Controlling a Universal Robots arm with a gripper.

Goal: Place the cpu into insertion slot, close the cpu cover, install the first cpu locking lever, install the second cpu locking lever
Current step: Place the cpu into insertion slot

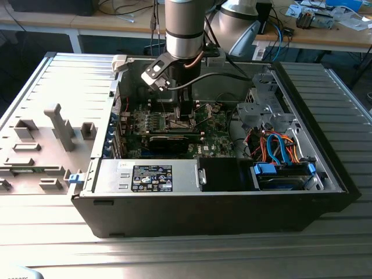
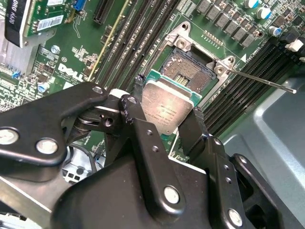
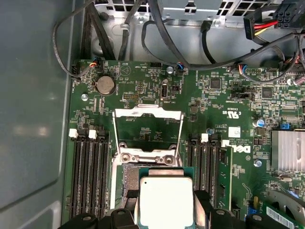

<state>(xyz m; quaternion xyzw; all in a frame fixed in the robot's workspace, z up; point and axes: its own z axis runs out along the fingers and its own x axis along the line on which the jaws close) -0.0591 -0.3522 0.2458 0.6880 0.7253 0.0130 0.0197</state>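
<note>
My gripper (image 2: 167,101) is shut on the cpu (image 2: 167,112), a flat square chip with a silvery top, one black finger on each of two opposite edges. In the first wrist view the cpu (image 3: 166,200) sits between the fingertips (image 3: 202,202). It hangs over the near part of the insertion slot (image 2: 188,67), whose dark centre shows beyond it; I cannot tell whether they touch. The cpu cover (image 3: 147,112) is swung open past the slot (image 3: 125,174). A thin locking lever (image 2: 267,80) sticks out free. In the exterior view the gripper (image 1: 185,116) is low inside the computer case.
Black memory slots (image 3: 88,176) flank the socket on both sides. Loose black cables (image 3: 157,43) hang along the case wall. A finned heatsink (image 3: 288,150) stands nearby. The power supply (image 1: 151,177) and a drive bay with blue and orange cables (image 1: 279,154) fill the case's front.
</note>
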